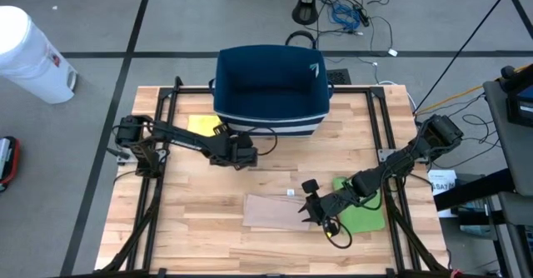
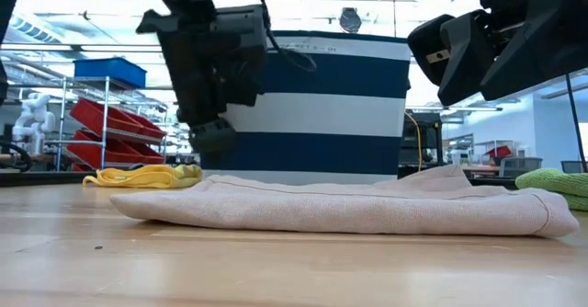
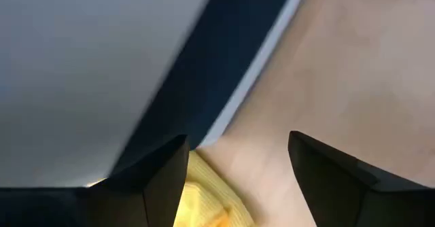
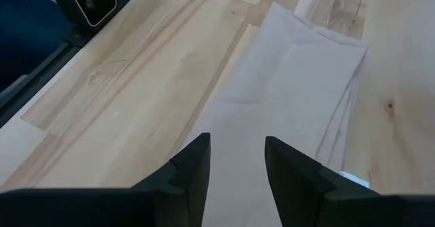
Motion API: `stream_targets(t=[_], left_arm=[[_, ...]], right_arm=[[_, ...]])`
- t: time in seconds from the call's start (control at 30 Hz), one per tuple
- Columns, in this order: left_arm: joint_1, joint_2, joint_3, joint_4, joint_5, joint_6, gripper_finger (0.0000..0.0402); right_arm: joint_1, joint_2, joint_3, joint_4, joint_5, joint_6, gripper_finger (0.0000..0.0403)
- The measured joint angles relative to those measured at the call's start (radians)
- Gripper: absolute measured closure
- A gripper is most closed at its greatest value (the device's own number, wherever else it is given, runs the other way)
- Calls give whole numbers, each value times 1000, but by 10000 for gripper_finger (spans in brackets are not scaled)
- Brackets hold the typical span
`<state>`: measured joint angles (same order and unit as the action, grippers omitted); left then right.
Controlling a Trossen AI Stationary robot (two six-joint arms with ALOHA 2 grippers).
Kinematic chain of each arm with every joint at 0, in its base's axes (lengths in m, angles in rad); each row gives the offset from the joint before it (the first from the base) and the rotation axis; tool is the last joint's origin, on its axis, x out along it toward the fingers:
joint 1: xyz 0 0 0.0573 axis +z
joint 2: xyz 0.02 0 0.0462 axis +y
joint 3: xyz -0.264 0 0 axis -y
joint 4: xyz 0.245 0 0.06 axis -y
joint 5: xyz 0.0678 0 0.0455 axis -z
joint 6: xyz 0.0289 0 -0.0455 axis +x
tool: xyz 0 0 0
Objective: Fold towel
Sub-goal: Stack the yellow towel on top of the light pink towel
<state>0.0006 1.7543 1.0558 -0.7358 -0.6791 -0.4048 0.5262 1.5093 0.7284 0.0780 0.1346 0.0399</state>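
- On the counter (image 1: 183, 228), toward its front, you see the beige towel (image 1: 275, 211) lying folded flat; in the low view it runs across the picture as a low layered strip (image 2: 349, 206).
- Behind the towel stands a navy and white striped basket (image 1: 271, 86). Its inside cannot be seen from the low view, and the left wrist view shows only a blurred slice of its wall (image 3: 224, 71).
- A yellow cloth (image 1: 204, 126) lies beside the basket on the left, partly covered by the left arm.
- A green cloth (image 1: 362, 215) lies at the towel's right end, half hidden under the right arm.
- Your left gripper (image 1: 243, 155) hangs in front of the basket, apart from the towel. Its fingers (image 3: 333, 179) stand wide apart and hold nothing; the yellow cloth shows between them.
- Your right gripper (image 1: 310, 210) is over the towel's right end. Its fingers (image 4: 190, 169) are parted with a narrow gap, the towel beneath them; they do not touch it.
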Motion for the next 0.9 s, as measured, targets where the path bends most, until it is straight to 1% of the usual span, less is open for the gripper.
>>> stream_targets(t=[0.27,0.4,0.53,0.63,0.67,0.8,0.9], left_arm=[[-4,-3,-154,234,73,167,142],[-30,-49,-213,378,100,234,142],[-26,-178,-275,434,180,279,142],[0,-311,-349,424,237,283,142],[10,-357,-375,423,241,282,142],[53,-522,-460,376,287,281,142],[84,-586,-493,328,301,270,142]], right_arm=[[0,0,0,-1,2,5,273],[0,0,0,-2,2,7,273],[0,0,1,-6,1,8,273],[-1,0,1,-4,1,12,273],[-2,0,1,-5,2,12,273],[-2,0,1,3,3,12,273],[-3,1,1,6,3,11,273]])
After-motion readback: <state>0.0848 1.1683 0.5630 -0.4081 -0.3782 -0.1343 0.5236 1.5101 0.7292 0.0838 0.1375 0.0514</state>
